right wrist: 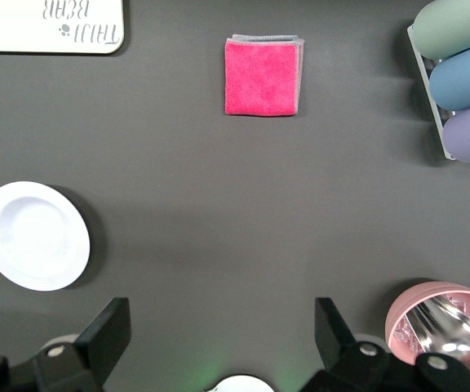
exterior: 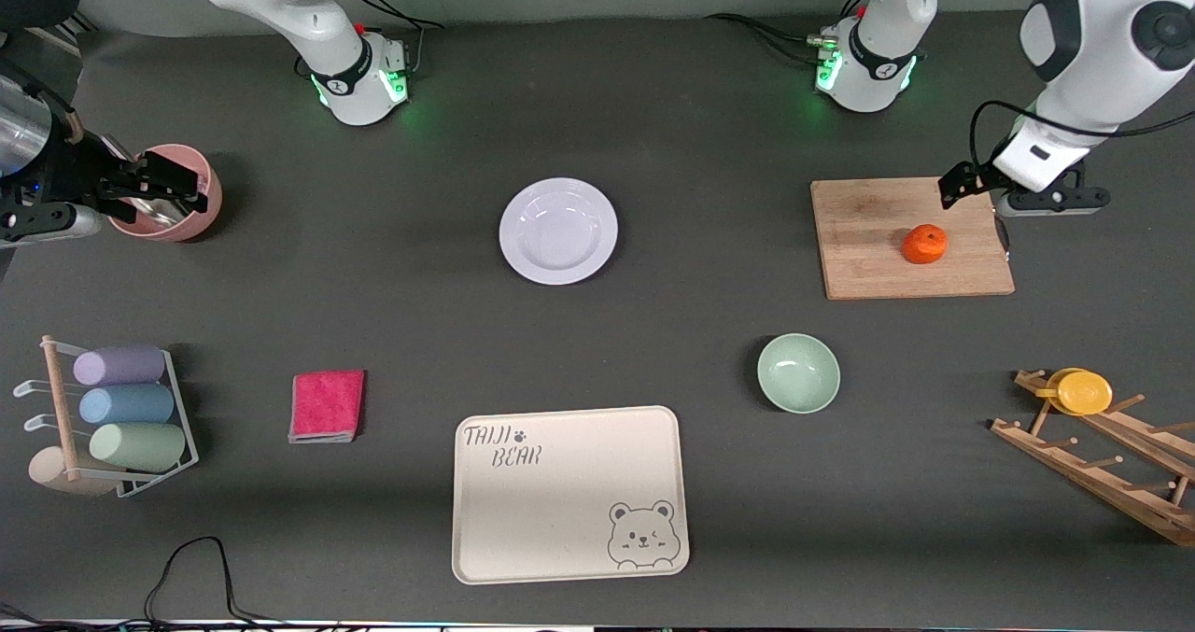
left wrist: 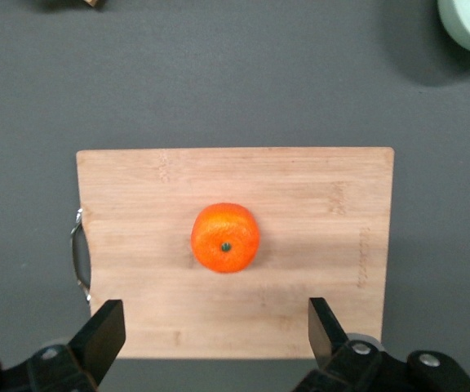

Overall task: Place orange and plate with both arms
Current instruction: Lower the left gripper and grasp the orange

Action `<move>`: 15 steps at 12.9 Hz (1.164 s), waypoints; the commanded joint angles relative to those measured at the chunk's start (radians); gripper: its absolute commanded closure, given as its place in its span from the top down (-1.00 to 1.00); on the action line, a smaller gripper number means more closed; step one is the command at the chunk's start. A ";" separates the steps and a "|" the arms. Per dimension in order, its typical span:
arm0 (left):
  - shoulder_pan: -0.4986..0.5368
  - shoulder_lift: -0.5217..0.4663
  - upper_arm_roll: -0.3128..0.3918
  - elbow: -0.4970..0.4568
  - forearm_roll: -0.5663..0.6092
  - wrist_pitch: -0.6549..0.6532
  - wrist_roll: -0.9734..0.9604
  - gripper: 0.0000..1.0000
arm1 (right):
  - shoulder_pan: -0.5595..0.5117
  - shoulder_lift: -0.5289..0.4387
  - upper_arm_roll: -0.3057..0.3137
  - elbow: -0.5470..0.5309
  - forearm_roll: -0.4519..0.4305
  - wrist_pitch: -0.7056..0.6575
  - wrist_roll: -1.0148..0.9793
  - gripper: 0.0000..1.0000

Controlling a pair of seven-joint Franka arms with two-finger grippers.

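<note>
Nothing's grabbed yet: orange [exterior: 924, 244] sits on the cutting board [exterior: 868, 240], plate [exterior: 558, 231] mid-surface. Left gripper [left wrist: 215, 331] hovers spread wide over the board, right gripper [right wrist: 223, 335] released (probably over the pink bowl [exterior: 177, 204]).

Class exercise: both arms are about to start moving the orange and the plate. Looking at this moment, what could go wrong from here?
1. The orange is round and sits loose on the cutting board; an off-centre pinch by the open left gripper could roll it off.
2. The plate lies flat on the table, so the open right gripper, now near the pink cup, may slip off its low glossy rim.
</note>
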 commanded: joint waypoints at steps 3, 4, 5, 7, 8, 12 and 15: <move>0.004 0.128 -0.003 -0.144 0.007 0.308 0.017 1.00 | 0.007 -0.008 -0.005 -0.017 -0.006 0.015 -0.017 1.00; 0.004 0.175 -0.003 -0.160 0.007 0.378 0.017 1.00 | 0.007 -0.008 -0.005 -0.017 -0.006 0.015 -0.017 1.00; 0.004 0.225 -0.003 -0.166 0.007 0.433 0.017 1.00 | 0.007 -0.011 -0.005 -0.017 -0.006 0.015 -0.017 1.00; 0.004 0.300 -0.003 -0.168 0.007 0.514 0.020 1.00 | 0.007 -0.012 -0.005 -0.017 -0.006 0.015 -0.021 1.00; 0.004 0.335 -0.003 -0.168 0.007 0.548 0.020 1.00 | 0.007 -0.011 -0.006 -0.017 -0.006 0.015 -0.029 1.00; 0.006 0.404 -0.001 -0.166 0.007 0.619 0.026 1.00 | 0.007 -0.012 -0.008 -0.017 -0.006 0.014 -0.031 1.00; 0.006 0.403 0.000 -0.166 0.007 0.613 0.044 0.85 | 0.007 -0.015 -0.011 -0.017 -0.006 0.012 -0.032 1.00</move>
